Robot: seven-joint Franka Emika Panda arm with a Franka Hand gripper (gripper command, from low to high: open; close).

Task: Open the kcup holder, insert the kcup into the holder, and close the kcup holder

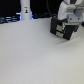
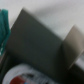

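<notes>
The white table [image 1: 35,55] fills most of the exterior view. At its far edge, toward that view's right, sits the black holder [image 1: 64,30], the gripper [image 1: 70,17] right above it, its spread impossible to judge. Red-topped pods [image 2: 22,77] show inside; the kcup is visible in the wrist view. Probably best to work the drawer squarely.

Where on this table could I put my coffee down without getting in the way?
The wide white table in front is bare, from the white post forward. It is crowded in the far corner on the exterior view's right, where the gripper meets the black kcup holder.
</notes>
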